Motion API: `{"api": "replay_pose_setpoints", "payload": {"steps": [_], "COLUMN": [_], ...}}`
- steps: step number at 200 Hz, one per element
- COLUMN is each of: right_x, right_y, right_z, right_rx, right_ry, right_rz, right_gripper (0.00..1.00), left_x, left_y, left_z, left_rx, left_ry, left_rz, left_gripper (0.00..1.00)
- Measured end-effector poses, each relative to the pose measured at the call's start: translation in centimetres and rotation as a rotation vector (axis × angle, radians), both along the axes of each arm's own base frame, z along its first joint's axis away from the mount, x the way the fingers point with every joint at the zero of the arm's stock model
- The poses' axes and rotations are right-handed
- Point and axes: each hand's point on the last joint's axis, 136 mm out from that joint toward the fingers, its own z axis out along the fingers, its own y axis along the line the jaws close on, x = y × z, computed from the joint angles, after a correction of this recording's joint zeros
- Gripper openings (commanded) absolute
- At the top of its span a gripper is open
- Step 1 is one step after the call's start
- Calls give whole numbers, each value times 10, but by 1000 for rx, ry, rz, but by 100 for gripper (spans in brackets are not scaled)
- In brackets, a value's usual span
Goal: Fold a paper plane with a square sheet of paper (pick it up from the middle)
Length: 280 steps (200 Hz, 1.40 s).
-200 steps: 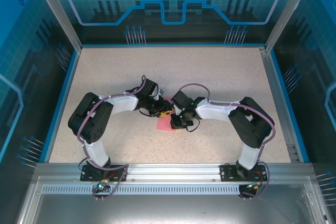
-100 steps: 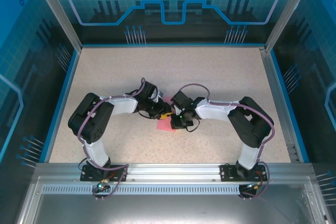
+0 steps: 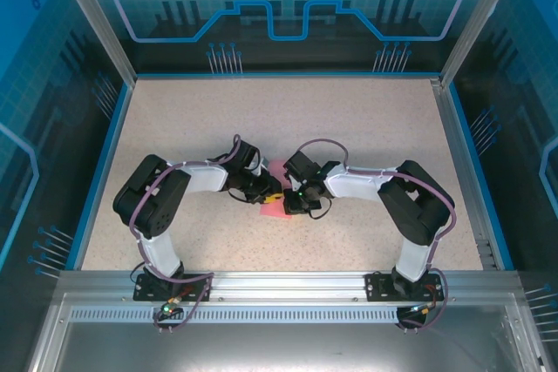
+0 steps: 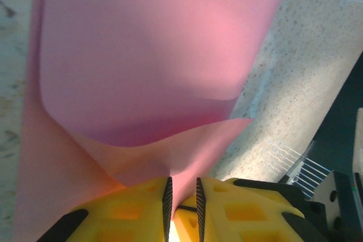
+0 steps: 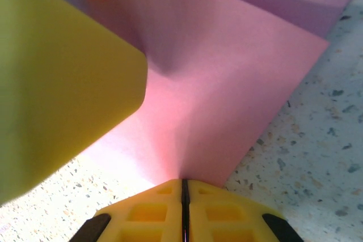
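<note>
The square sheet of paper (image 3: 272, 207) is pink and lies at mid-table between both grippers. It is no flat square now: one layer (image 4: 142, 55) curls up over another. My left gripper (image 3: 271, 192) reaches it from the left. A raised ridge of paper stands in the narrow gap between that gripper's (image 4: 182, 188) jaws, which are still apart. My right gripper (image 3: 291, 201) comes from the right. In the right wrist view it (image 5: 182, 184) is shut on the paper's near edge (image 5: 227, 94). A yellow left finger (image 5: 57, 83) looms close beside it.
The speckled table (image 3: 366, 128) has free room all around the two grippers. A blue rim (image 3: 103, 163) and glass walls bound it. The metal rail with the arm bases (image 3: 288, 285) runs along the near edge.
The left jaws have narrowed around the paper ridge, and the left gripper has slid slightly toward the near side. The right gripper keeps its hold and has not moved.
</note>
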Motion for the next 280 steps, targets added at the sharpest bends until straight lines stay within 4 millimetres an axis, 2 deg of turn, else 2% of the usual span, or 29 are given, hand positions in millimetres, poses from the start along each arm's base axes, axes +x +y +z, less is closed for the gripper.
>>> {"api": "replay_pose_setpoints", "payload": {"steps": [108, 170, 199, 220, 246, 263, 280], "right_x": [-1, -1, 0, 0, 0, 0, 0], "right_y": [-2, -2, -2, -2, -2, -2, -2], "right_z": [-1, -2, -2, -2, -2, -2, -2], "right_rx": [-10, -16, -17, -17, -17, -17, -17], "right_ry": [3, -1, -4, -4, -4, -4, -4], "right_rz": [-1, 0, -1, -1, -1, -1, -1], "right_gripper": [9, 9, 9, 9, 9, 9, 9], "left_x": [4, 17, 30, 50, 69, 70, 68], "left_y": [6, 16, 28, 47, 66, 66, 63], "left_z": [-7, -8, -7, -6, -2, 6, 25], "left_rx": [70, 64, 68, 107, 142, 142, 126], "left_ry": [-14, -6, -14, -53, -94, -108, -152], "left_rz": [-40, -51, -35, 12, 52, 54, 53], "left_gripper": [22, 22, 22, 22, 22, 22, 22]}}
